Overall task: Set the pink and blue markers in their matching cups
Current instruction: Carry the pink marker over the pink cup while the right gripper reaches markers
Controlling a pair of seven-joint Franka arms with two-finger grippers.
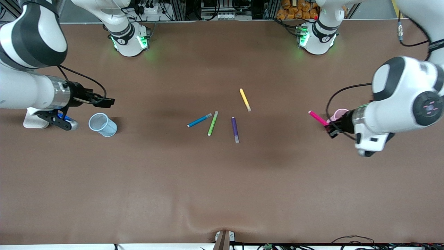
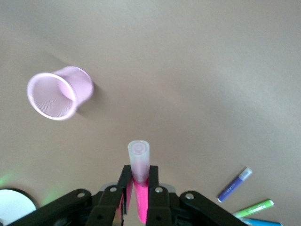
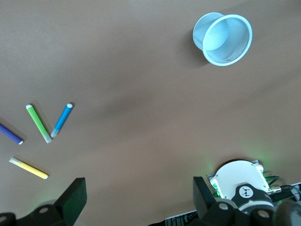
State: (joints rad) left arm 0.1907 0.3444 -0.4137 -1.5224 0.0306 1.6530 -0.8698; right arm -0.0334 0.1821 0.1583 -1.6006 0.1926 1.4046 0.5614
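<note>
No readable brand or label on any marker or cup — only small round emblems on the arm bases, too small to read.

Lower half of the front view: bare brown table (image 1: 222, 194), wide open room down to the near edge.

Mid-frame cluster, lying flat and apart: purple marker (image 1: 235, 129) lowest, lime green marker (image 1: 212, 123) beside it, blue marker (image 1: 199, 120) with its pale end almost meeting the green one's top, yellow marker (image 1: 245, 99) highest. Clear space all round them.

Right of frame: left gripper (image 1: 332, 129) pinching the pink marker (image 1: 318, 118), fingers pressed onto its body, marker slanting up toward the frame's centre; in the wrist view its pale end (image 2: 138, 157) sticks out past the fingers. Pink cup (image 1: 338, 114) right by the gripper, partly hidden by it.

Left of frame: right gripper (image 1: 64, 121) spread wide, holding nothing, well above the table just beside the blue cup (image 1: 102, 124), which leans with its mouth toward the frame's upper left.
</note>
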